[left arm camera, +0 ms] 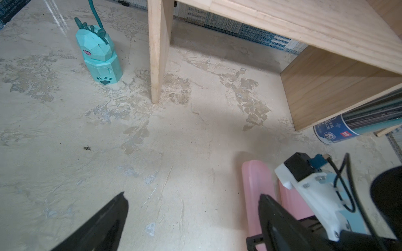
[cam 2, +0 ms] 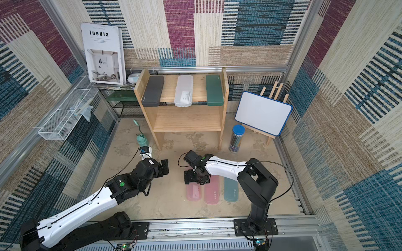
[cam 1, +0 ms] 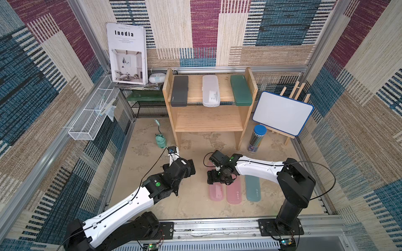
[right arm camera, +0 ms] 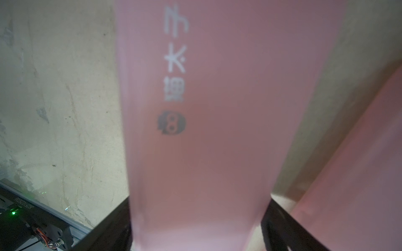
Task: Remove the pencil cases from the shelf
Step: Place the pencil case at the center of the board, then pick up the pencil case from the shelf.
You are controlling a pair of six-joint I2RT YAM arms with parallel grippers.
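Note:
The light wood shelf (cam 1: pixel 208 121) stands at the back, its lower tier bare. Its top tier carries a dark grey pencil case (cam 1: pixel 179 90), a frosted white one (cam 1: pixel 211 90) and a dark green one (cam 1: pixel 241 90). On the floor in front lie two pink cases (cam 1: pixel 216 192) (cam 1: pixel 234 194) and a teal case (cam 1: pixel 253 189), side by side. My right gripper (right arm camera: pixel 198 217) points down, open, straddling the middle of the left pink case (right arm camera: pixel 195 108); floor shows beside one finger. My left gripper (left arm camera: pixel 193 197) hangs open and empty over bare floor, left of the pink cases.
A blue-lidded cylinder of pencils (cam 1: pixel 256 139) and a whiteboard on an easel (cam 1: pixel 282 113) stand right of the shelf. A teal toy lamp (cam 1: pixel 160 141) sits by its left leg. A white mesh basket (cam 1: pixel 91 113) and a black wire rack (cam 1: pixel 148 106) line the left side.

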